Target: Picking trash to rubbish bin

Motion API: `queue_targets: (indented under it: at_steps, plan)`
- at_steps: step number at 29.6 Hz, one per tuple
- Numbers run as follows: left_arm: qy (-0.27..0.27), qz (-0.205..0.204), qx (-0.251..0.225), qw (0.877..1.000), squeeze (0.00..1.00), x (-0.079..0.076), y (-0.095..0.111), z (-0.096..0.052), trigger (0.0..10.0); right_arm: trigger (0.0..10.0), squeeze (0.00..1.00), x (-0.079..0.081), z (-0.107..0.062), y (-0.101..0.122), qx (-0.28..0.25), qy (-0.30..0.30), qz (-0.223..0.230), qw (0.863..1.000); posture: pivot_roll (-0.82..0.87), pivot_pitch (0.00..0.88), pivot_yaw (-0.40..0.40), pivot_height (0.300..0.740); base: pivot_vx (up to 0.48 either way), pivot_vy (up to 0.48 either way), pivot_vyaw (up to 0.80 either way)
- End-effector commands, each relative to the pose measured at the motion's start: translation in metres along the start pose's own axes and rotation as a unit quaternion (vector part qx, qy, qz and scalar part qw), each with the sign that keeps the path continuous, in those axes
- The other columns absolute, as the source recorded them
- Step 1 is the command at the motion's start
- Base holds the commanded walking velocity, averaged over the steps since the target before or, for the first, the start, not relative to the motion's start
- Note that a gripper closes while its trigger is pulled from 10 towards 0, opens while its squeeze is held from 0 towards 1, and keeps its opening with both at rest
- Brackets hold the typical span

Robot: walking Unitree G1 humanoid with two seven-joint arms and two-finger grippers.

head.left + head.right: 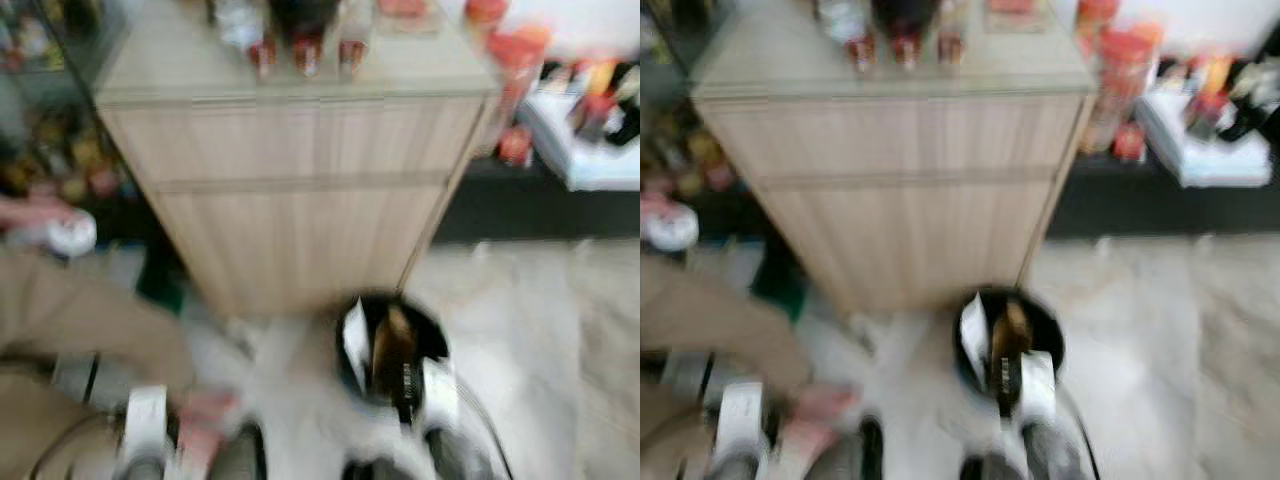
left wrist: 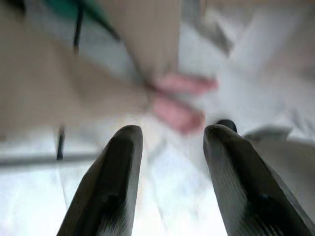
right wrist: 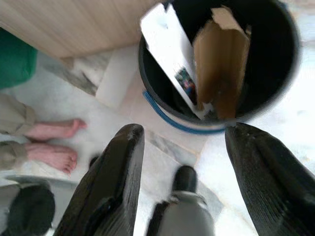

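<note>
Black round bin (image 3: 275,64) on the pale floor (image 1: 520,330) before the wooden cabinet (image 1: 300,190); inside we see a white card (image 3: 170,54) and brown cardboard (image 3: 219,64), upright. Right gripper (image 3: 184,172) spread, empty, near the bin. Left gripper (image 2: 170,162) parted, empty, facing a person's bare feet (image 2: 177,101).

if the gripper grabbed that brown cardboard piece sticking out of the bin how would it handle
The brown cardboard piece looks flat and thin, so probably light and fairly stiff, though its torn top edge suggests it could bend or crease under a pinch. It leans loosely in the black bin beside a white card, so it would likely slide out easily.
</note>
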State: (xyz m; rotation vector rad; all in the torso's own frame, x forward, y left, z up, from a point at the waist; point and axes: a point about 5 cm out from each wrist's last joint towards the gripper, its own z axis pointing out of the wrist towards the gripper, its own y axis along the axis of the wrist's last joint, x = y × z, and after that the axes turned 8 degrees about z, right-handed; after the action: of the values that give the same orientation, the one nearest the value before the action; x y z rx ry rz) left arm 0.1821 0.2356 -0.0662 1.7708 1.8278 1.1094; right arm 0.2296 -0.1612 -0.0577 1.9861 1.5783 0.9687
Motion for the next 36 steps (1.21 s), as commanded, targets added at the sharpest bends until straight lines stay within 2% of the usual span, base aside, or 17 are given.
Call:
queue_targets:
  at_steps: [1,18,29,36]
  plan:
    - [0.006,-0.001,-0.004,1.0,0.0,0.005,0.004,0.002,10.0,10.0,0.0,-0.003,-0.003,-0.013,0.021,-0.007,0.007,1.0,0.16,0.19,-0.042,0.74,-0.304,0.0,0.0]
    - [0.006,-0.004,-0.005,1.0,0.0,0.004,0.007,0.004,10.0,10.0,0.0,-0.015,-0.009,-0.024,0.032,-0.023,0.016,0.999,0.14,0.204,-0.046,0.74,-0.297,0.0,0.0]
    - [0.004,-0.003,-0.005,1.0,0.0,0.002,0.009,0.004,10.0,10.0,0.0,-0.017,-0.01,-0.025,0.036,-0.029,0.023,0.999,0.14,0.202,-0.048,0.74,0.0,0.0,0.0]
    - [0.003,-0.003,-0.007,1.0,0.0,0.002,0.01,0.005,10.0,10.0,0.0,-0.016,-0.01,-0.025,0.037,-0.026,0.027,0.999,0.14,0.202,-0.045,0.74,0.0,0.0,-0.78]
